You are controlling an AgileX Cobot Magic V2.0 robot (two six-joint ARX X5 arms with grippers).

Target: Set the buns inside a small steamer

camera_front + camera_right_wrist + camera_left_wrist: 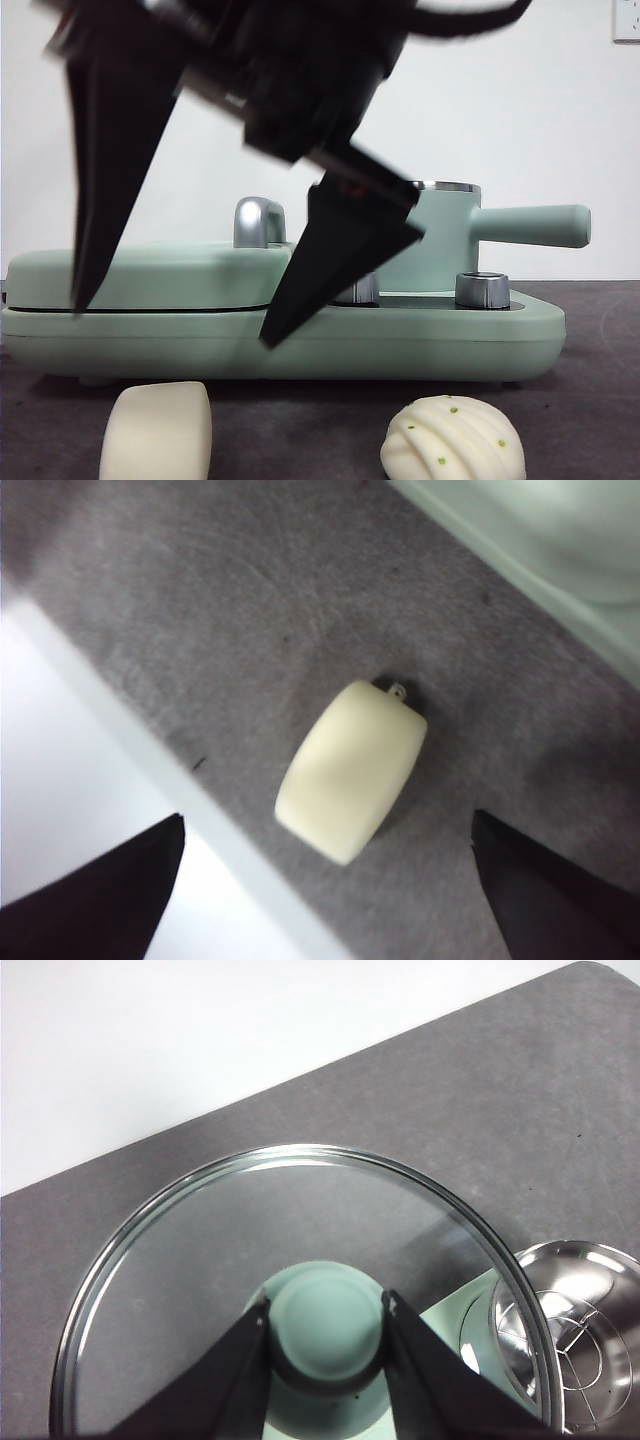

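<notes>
Smooth cream pillow bun [157, 432] beside pleated, green-specked bun [453, 438]

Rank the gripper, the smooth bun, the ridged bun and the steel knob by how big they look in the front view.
1. The right gripper, open above the smooth bun, looms largest, because it is nearest the camera.
2. The ridged bun and the smooth bun look alike; both are cut off by the frame.
3. The steel knob.

Right gripper [175, 325]: two long matte-black jaws tapering to sharp points, bulky black wrist housing above, small red mark there; left gripper [327, 1332]: same black wedge jaws
</notes>
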